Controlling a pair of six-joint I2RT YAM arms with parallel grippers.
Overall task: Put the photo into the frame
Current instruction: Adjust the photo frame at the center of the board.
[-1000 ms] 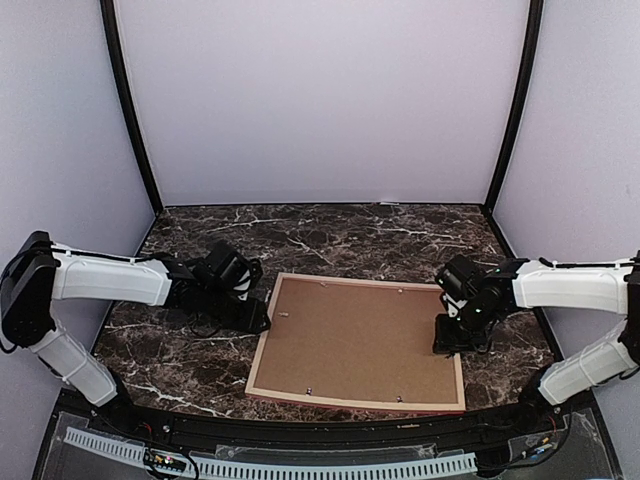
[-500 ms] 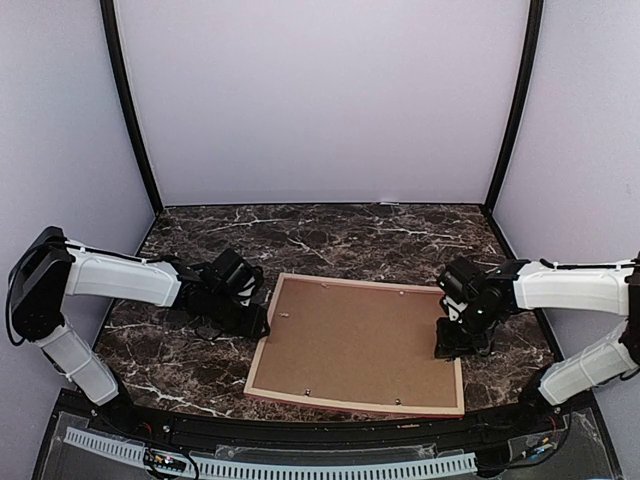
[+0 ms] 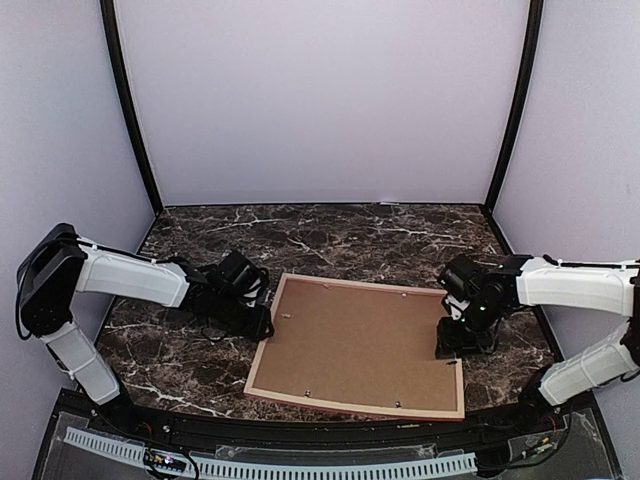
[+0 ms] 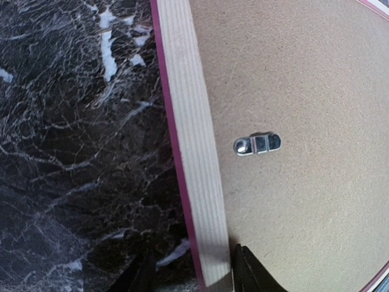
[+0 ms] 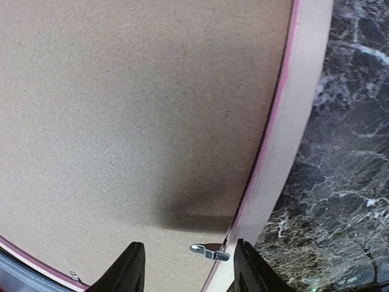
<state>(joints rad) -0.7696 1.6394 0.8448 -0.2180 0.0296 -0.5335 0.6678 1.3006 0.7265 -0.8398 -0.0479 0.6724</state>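
Note:
The frame (image 3: 350, 403) lies face down on the marble table, tan wood back up, with pink-red showing along its edges. A brown backing board (image 3: 360, 340) fills it. The photo is hidden. My left gripper (image 3: 263, 325) is open, low at the frame's left side. In the left wrist view its fingers straddle the tan moulding (image 4: 191, 140), one over the table, one on the board (image 4: 304, 201). My right gripper (image 3: 452, 350) is open over the frame's right side. In the right wrist view a metal turn clip (image 5: 209, 251) sits between its fingers, by the moulding (image 5: 298, 109).
Another metal turn clip (image 4: 257, 144) lies on the backing board near the left moulding. The dark marble table (image 3: 330, 235) stretches behind the frame to lilac walls. A black rail and white ribbed strip (image 3: 300, 465) run along the near edge.
My left arm has slid a little right and down along the frame's left side. The frame has shifted slightly. My right gripper has stayed at the right edge.

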